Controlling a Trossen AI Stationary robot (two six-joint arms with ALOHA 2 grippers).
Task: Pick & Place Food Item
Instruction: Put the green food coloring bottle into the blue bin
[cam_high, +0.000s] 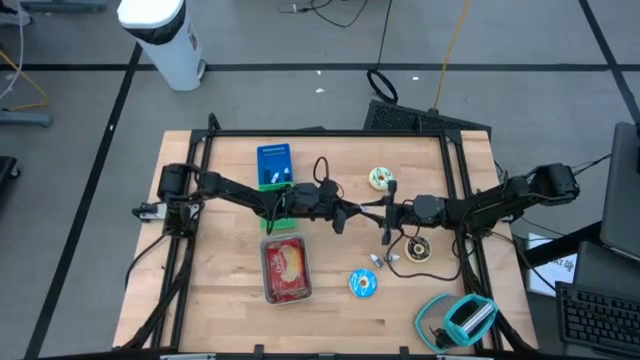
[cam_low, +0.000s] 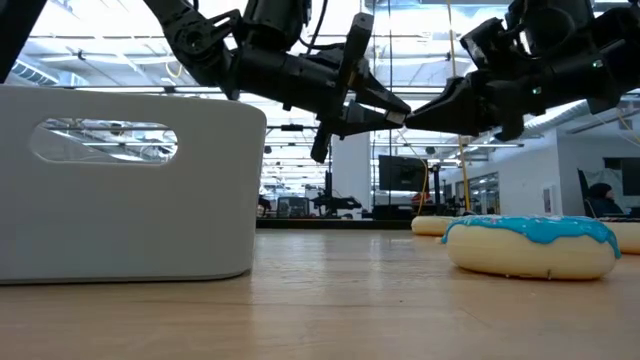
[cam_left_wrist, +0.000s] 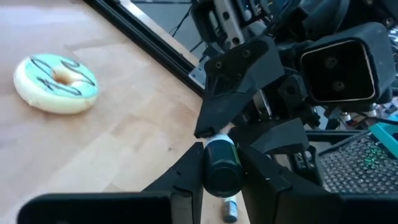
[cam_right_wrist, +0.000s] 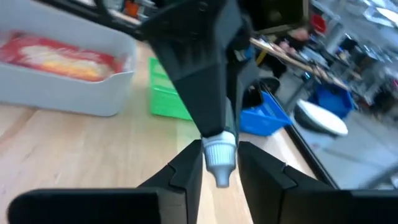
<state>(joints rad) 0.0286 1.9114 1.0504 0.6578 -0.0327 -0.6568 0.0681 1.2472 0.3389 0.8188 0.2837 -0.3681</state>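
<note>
Above the table's middle, both grippers met on one small bottle (cam_left_wrist: 222, 165) with a pale cap, held clear of the wood. The left gripper (cam_high: 345, 211) clamped its dark body; the right gripper (cam_high: 392, 213), arriving from three o'clock, pinched the cap end. If either let go early or they pulled unevenly, the bottle risked slipping and dropping, well short of the tray (cam_high: 285, 292) at eight o'clock.
</note>
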